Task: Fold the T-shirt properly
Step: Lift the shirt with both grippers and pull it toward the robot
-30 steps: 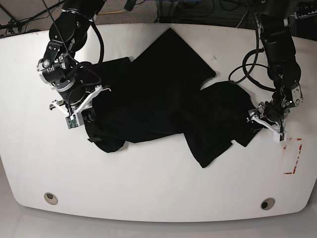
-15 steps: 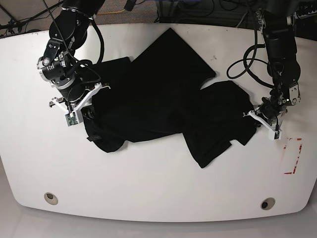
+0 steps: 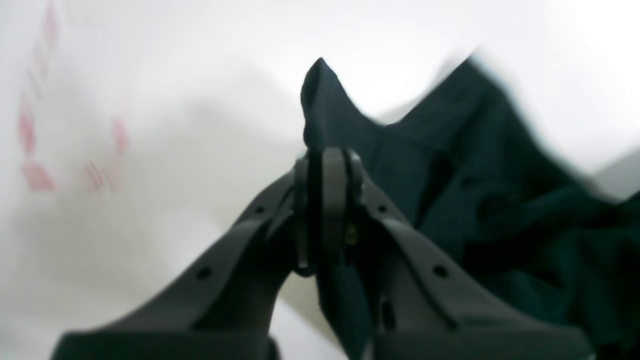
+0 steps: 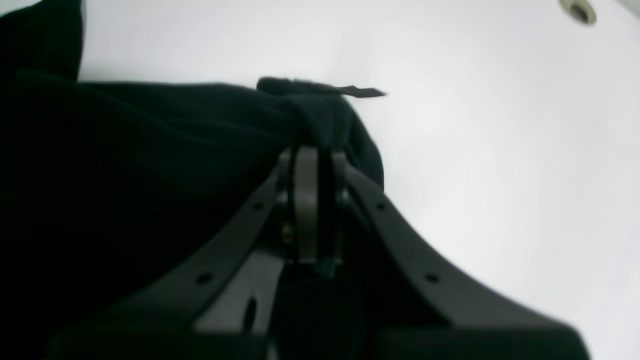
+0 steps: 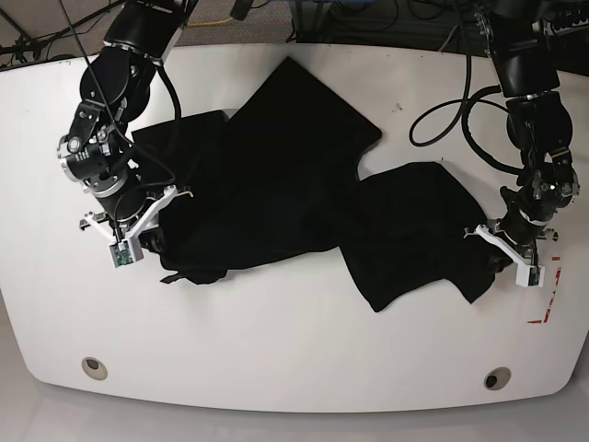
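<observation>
The black T-shirt lies crumpled and partly spread across the white table. In the base view my left gripper sits at the shirt's right end, near the table's right edge. The left wrist view shows it shut on a pinched fold of the T-shirt, with a peak of cloth sticking up past the tips. My right gripper is at the shirt's left end. In the right wrist view it is shut on a bunched edge of the T-shirt.
Red tape marks lie on the table just right of my left gripper, also seen as red marks. Two round holes sit near the front edge. Cables hang by the right-hand arm.
My left gripper closed on the shirt's right edge and moved outward to the right. My right gripper pulled its end left and toward the front; the shirt shifted and stretched.
</observation>
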Available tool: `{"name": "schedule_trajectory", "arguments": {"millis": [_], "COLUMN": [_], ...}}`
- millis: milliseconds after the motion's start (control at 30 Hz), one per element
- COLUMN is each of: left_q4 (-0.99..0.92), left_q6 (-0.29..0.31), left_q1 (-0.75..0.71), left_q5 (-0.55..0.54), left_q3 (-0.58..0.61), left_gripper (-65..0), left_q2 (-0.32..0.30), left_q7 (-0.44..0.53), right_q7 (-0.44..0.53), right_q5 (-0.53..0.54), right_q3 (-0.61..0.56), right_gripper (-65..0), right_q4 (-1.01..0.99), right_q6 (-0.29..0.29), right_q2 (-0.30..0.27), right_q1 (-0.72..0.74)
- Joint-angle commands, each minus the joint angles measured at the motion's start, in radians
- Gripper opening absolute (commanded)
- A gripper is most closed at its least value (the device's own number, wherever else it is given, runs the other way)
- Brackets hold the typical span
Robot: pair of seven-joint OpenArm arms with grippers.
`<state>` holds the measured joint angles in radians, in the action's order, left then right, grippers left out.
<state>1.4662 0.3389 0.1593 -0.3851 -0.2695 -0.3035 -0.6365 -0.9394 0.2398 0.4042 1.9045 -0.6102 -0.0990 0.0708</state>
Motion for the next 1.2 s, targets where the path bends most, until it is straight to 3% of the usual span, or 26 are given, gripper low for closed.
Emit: {"name": "schedule_trajectory", "arguments": {"millis": [0, 367, 567, 900, 1000, 1167], "left_q4": [0.104, 0.341, 0.341, 0.334, 0.333, 0.284], "left_q6": [-0.001, -0.001, 0.001, 0.002, 0.002, 0.002], "left_q1": [0.026, 0.173, 0.296, 0.553, 0.622, 0.699], "left_q5": [-0.005, 0.002, 0.001, 0.001, 0.001, -0.002], "left_q3": [-0.029, -0.13, -0.133, -0.133, -0.133, -0.101], "left_gripper": [-65.0, -65.0, -65.0, -65.0, -65.0, -65.0], "left_q2": [-0.016, -0.024, -0.084, -0.156, -0.194, -0.207], "left_q7": [-0.036, -0.185, -0.193, -0.214, -0.222, -0.227], "right_q7": [0.027, 0.027, 0.027, 0.027, 0.027, 0.02], "right_q5": [0.017, 0.022, 0.023, 0.023, 0.023, 0.025], "right_q3": [0.003, -0.029, -0.127, -0.273, -0.316, -0.337], "right_gripper": [-65.0, -65.0, -65.0, -65.0, -65.0, -65.0], "right_q4": [-0.033, -0.297, -0.417, -0.518, -0.518, -0.514], "right_q6": [-0.001, -0.001, -0.001, -0.001, -0.001, -0.001], "right_q2": [-0.04, -0.144, -0.227, -0.295, -0.316, -0.338], "right_q1": [0.083, 0.449, 0.668, 1.015, 1.084, 1.139]}}
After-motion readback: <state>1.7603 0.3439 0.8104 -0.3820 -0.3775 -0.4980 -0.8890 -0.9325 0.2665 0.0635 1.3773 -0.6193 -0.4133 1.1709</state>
